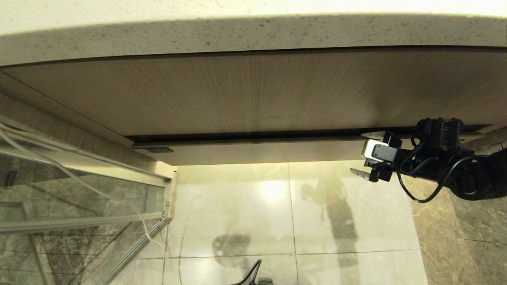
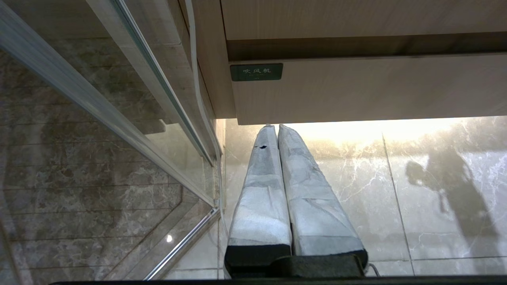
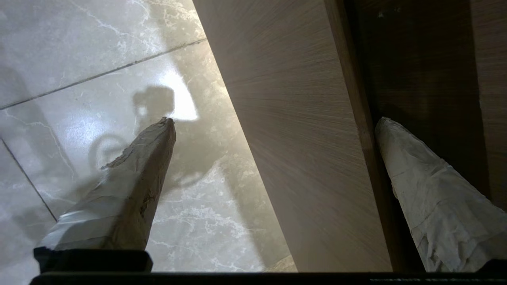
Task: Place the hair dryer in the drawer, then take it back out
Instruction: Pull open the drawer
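Right claw [image 1: 366,168] gapes wide and empty, straddling the drawer [image 1: 253,152] front's right end — one finger above, one below — front running crosswise.

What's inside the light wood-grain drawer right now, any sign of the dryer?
Cannot be seen. The shallow light wood-grain drawer is shut, its front hiding the interior, and no hair dryer shows in any view. The open right gripper straddles the front's right end.
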### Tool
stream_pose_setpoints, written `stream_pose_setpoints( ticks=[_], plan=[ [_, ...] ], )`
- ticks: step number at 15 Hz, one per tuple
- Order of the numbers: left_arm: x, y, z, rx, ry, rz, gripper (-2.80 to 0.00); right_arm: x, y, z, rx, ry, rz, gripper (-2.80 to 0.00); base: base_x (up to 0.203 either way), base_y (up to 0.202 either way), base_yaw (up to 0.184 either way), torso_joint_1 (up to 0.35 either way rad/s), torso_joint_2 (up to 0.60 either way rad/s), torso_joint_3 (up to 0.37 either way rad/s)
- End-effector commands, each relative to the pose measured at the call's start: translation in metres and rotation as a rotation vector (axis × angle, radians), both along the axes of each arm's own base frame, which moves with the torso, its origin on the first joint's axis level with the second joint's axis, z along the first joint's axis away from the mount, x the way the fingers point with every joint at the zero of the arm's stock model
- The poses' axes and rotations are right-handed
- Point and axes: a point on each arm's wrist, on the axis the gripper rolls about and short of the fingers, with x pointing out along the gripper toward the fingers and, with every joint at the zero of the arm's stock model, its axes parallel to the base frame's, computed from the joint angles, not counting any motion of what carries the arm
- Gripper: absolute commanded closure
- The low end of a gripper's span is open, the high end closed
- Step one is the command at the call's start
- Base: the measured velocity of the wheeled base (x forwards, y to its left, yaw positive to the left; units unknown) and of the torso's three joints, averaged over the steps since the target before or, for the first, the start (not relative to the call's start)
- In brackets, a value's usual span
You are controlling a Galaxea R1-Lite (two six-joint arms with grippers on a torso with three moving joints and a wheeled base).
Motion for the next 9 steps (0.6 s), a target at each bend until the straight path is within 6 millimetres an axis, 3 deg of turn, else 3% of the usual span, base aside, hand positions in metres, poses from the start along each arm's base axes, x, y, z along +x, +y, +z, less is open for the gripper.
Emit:
stream_pose_setpoints(
  ticks=[1, 9],
  plan=[
    [0.0037, 0.0000, -0.0108, -0.002, 0.038, 0.000, 0.00, -0.0015, 0.0001, -0.0001, -0.007, 0.005, 0.006, -2.80, 0.000, 0.000, 0.000, 0.000, 0.00, 0.000],
    [0.0037, 0.0000, -0.0108, -0.001, 0.038, 0.000, 0.00, -0.0095, -0.0007, 0.0025, -0.019, 0.030, -0.017, -2.80, 0.000, 0.000, 0.000, 0.000, 0.00, 0.000]
  ],
)
